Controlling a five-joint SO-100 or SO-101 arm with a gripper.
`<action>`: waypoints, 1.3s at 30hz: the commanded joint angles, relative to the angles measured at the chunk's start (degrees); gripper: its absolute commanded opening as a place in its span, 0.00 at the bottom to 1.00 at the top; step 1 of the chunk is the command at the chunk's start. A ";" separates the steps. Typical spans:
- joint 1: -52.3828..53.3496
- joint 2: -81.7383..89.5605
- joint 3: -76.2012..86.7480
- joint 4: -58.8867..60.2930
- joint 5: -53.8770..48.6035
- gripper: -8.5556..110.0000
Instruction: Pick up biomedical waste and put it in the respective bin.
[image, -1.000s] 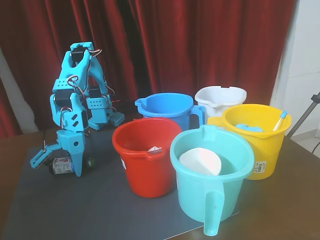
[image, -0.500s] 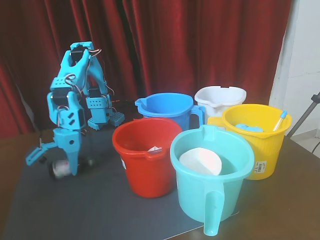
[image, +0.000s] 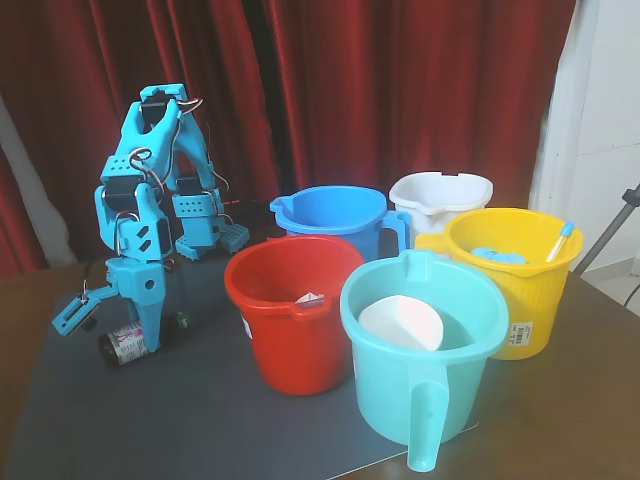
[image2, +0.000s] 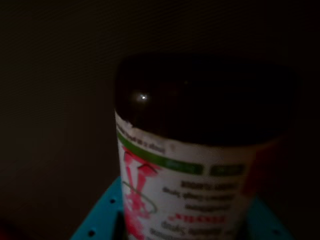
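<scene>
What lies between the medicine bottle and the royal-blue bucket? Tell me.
In the fixed view, bare dark mat runs from the medicine bottle toward the royal-blue bucket. Only the left rim of the red bucket edges into that line.

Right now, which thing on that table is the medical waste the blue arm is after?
Look at the blue robot arm on the dark table's left side. Between its gripper fingers lies a small dark glass bottle on its side. It is far smaller than the buckets, with a printed label and a green cap.
</scene>
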 joint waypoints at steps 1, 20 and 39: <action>-2.99 6.24 -3.16 4.75 -0.88 0.07; -20.92 27.42 -34.98 51.15 6.59 0.07; -51.24 10.02 -48.52 46.41 10.63 0.07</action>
